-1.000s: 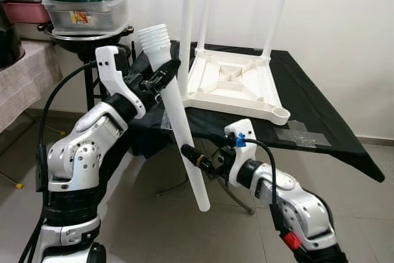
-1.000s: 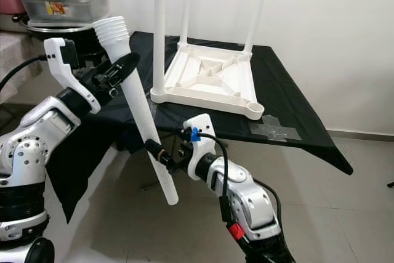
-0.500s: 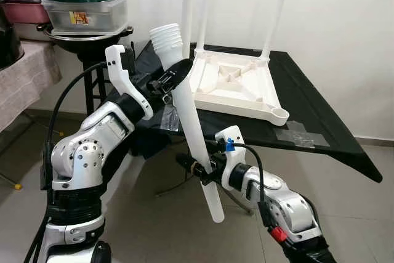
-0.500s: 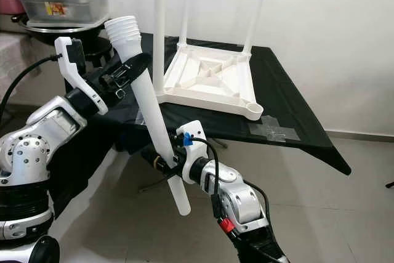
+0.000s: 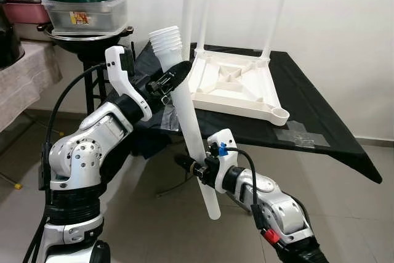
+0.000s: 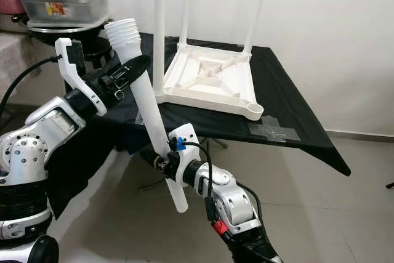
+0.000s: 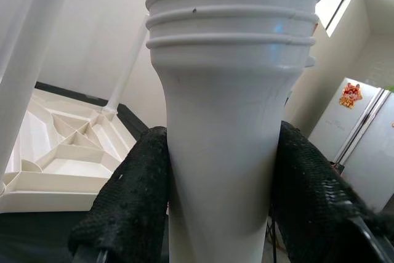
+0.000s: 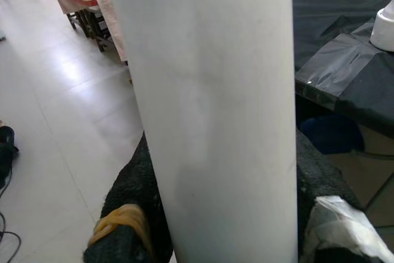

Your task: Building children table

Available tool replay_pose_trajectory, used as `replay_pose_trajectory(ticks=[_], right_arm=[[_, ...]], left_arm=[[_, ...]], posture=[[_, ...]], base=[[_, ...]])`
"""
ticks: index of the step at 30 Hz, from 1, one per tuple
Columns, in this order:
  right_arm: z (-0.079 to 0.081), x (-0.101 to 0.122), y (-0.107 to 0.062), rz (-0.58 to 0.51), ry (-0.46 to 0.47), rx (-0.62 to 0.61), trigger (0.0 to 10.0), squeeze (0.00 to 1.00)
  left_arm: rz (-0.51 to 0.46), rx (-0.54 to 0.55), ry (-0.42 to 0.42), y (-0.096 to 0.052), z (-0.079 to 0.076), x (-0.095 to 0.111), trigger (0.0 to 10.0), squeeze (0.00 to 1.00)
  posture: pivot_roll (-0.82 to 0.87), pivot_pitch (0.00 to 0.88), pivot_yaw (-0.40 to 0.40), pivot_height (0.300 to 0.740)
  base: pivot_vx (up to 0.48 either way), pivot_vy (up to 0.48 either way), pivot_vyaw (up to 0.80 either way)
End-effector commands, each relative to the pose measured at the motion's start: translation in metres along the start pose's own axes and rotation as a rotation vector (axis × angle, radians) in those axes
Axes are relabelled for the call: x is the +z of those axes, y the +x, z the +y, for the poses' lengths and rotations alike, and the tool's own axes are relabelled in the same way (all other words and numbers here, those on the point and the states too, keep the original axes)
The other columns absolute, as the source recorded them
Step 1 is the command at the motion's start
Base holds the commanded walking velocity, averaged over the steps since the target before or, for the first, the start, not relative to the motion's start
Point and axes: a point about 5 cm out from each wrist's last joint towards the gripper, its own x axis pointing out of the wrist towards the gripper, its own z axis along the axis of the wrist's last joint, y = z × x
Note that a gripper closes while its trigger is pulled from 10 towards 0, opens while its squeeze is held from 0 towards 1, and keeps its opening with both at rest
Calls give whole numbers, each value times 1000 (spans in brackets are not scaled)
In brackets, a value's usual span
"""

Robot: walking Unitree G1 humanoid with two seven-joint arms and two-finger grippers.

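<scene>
Left eye view: the white leg (image 5: 188, 127) hangs tilted in front of the robot, threaded end up. The left gripper (image 5: 167, 80) is clamped on it just below the threads, and the right gripper (image 5: 196, 167) is closed round the shaft lower down. A second ago the right gripper was already round the lower shaft; it has since barely moved, and the leg's tilt is about the same. Behind it, the upturned tabletop (image 5: 237, 87) rests on the black surface (image 5: 320, 121) with three legs already upright and one empty socket (image 5: 281, 114) at its near right corner.

Right eye view: the same scene. The leg's lower end points at the floor (image 6: 320, 214), well apart from the socket.

Left wrist view: two black fingers (image 7: 126, 195) press on either side of the leg's neck, right under the threaded rings, so the hold is firm.

Right wrist view: the plain shaft fills the space between both fingers (image 8: 138, 195), touching each.

With both grippers now holding the leg, it is probably being steadied for a re-grip. The threaded end faces upward, so it likely has to be turned over before it can go into the socket.
</scene>
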Motion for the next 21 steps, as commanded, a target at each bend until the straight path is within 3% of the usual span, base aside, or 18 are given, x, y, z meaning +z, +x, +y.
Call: replay_pose_trajectory(ticks=[1,2,3,4,5,7,8,17,21], right_arm=[[-8,-3,-3,3,11,-50,0,0],[-9,-4,-5,9,6,-60,0,0],[-11,-5,-5,11,2,-70,0,0],[-11,-5,-5,11,2,-70,0,0],[-12,-6,-6,13,-3,-84,0,0],[-12,-6,-6,13,-3,-84,0,0],[-15,-7,-7,13,-7,-109,0,0],[-41,-7,-16,0,-7,-325,0,0],[-59,7,-27,-73,-1,-465,0,0]], left_arm=[[-7,-70,-24,2,-9,0,10000,0],[-15,-77,-19,3,-10,0,10000,0],[-26,-84,-2,3,-10,1,10000,106],[-26,-84,-2,3,-10,1,10000,106],[-37,-83,26,2,-10,1,10000,678],[-37,-83,26,2,-10,1,10000,678],[-48,-75,42,2,-8,2,10000,1000],[-33,-40,138,-4,4,6,10000,1000],[27,69,230,-14,21,-2,10000,1000]], posture=[[86,0,-75,740],[83,0,-75,740],[82,0,-74,740],[82,0,-74,740],[81,0,-73,740],[81,0,-73,740],[80,0,-73,740],[81,0,-71,740],[76,0,-68,740]], base=[[0,0,0],[0,0,0],[0,0,0],[0,0,0],[0,0,0],[0,0,0],[0,0,0],[0,0,0],[0,0,0]])
